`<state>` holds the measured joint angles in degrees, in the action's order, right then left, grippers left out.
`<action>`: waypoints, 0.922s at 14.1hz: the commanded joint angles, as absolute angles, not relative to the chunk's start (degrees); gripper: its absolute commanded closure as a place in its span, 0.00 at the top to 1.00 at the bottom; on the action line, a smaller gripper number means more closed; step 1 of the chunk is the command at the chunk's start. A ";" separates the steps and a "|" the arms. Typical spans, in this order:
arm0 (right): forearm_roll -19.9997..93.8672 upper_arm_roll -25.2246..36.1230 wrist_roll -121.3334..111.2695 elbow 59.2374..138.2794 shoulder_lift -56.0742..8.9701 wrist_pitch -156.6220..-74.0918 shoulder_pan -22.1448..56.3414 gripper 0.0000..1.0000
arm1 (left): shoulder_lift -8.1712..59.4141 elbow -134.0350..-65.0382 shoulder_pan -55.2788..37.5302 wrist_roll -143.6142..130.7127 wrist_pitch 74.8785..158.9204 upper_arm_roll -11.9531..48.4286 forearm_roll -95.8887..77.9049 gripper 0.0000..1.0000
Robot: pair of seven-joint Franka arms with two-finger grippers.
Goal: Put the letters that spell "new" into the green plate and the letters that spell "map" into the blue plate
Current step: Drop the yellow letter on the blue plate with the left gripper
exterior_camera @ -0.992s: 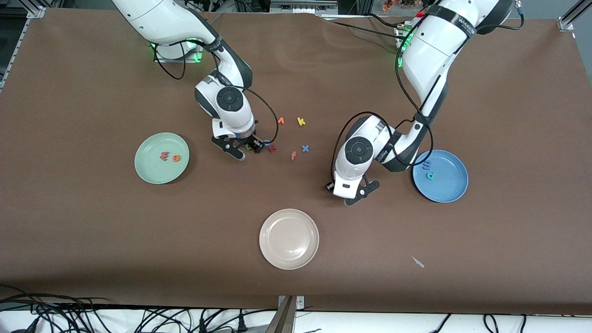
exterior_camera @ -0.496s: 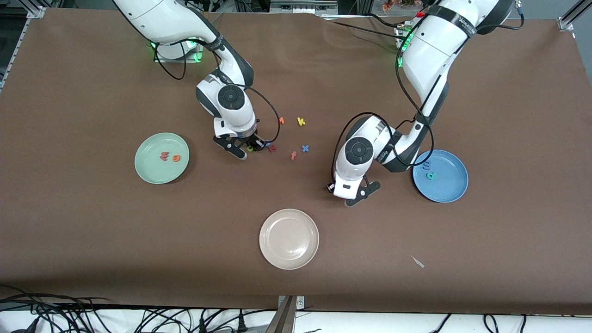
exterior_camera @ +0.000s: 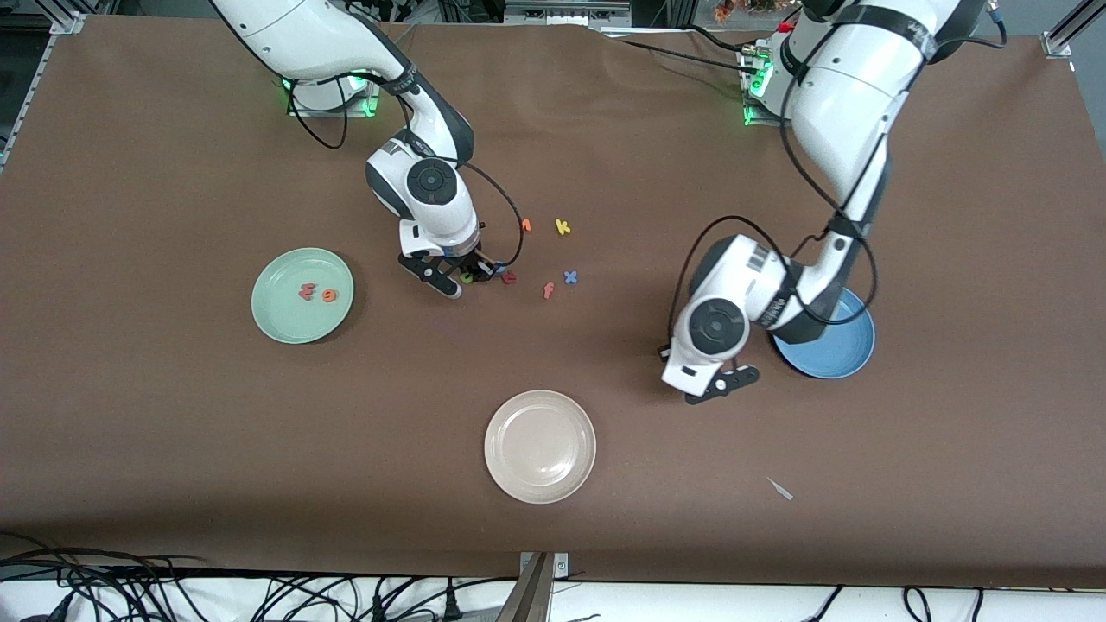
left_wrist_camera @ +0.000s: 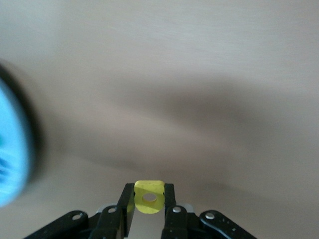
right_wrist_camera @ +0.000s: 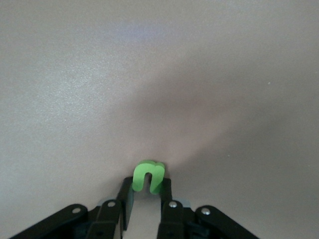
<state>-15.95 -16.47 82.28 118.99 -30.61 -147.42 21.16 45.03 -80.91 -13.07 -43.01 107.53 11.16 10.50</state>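
Foam letters lie in a loose scatter on the brown table [exterior_camera: 155, 449] between the two arms, and two of the task's letters are already pinched in end effectors. At the edge of that scatter toward the right arm's end, the right end effector [exterior_camera: 471, 275] is down among the letters with its fingers closed on the green n [right_wrist_camera: 148, 177], which stands upright between them just above the table. The left end effector [exterior_camera: 704, 380] hangs over bare table just beside the blue plate [exterior_camera: 851, 358], its fingers clamped on the yellow a [left_wrist_camera: 149, 197]; the left arm's wrist covers much of that plate, so the m and p cannot be seen in the front view, though the left wrist view shows dark marks on the plate's blurred edge. The green plate [exterior_camera: 281, 324], toward the right arm's end, holds the salmon-pink w [exterior_camera: 307, 293] and the orange e [exterior_camera: 328, 295] side by side. Loose on the table remain a small orange letter [exterior_camera: 525, 225], the yellow k [exterior_camera: 562, 226], the dark red letter [exterior_camera: 509, 277], the orange f [exterior_camera: 548, 290] and the blue x [exterior_camera: 570, 277]. The cream-beige plate [exterior_camera: 540, 471] sits nearer the front camera, between the two coloured plates
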 commanded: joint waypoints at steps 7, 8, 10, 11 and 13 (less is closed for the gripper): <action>-16.44 -13.81 72.44 118.56 -24.71 -136.78 20.92 0.13 | 42.71 -83.41 3.50 2.07 96.15 11.51 12.04 0.12; -16.09 -12.93 69.38 118.56 -23.48 -134.58 20.83 0.13 | 42.80 -83.58 4.56 4.81 96.24 11.43 12.13 0.20; -15.65 -9.69 61.22 118.56 -20.93 -129.67 20.74 0.13 | 42.72 -83.58 5.01 8.07 96.07 11.43 11.95 1.00; -15.47 -7.84 56.47 118.83 -19.44 -127.46 20.74 0.13 | 42.54 -83.15 5.10 8.43 95.89 11.43 11.78 1.00; -13.90 -3.97 47.16 119.00 -16.63 -123.86 20.74 0.13 | 42.19 -81.40 5.97 8.00 93.97 11.34 11.07 1.00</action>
<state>-15.69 -6.92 55.71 117.94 -20.39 -127.47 20.74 43.39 -82.60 5.39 6.54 96.36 11.01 10.60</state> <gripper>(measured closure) 0.740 0.405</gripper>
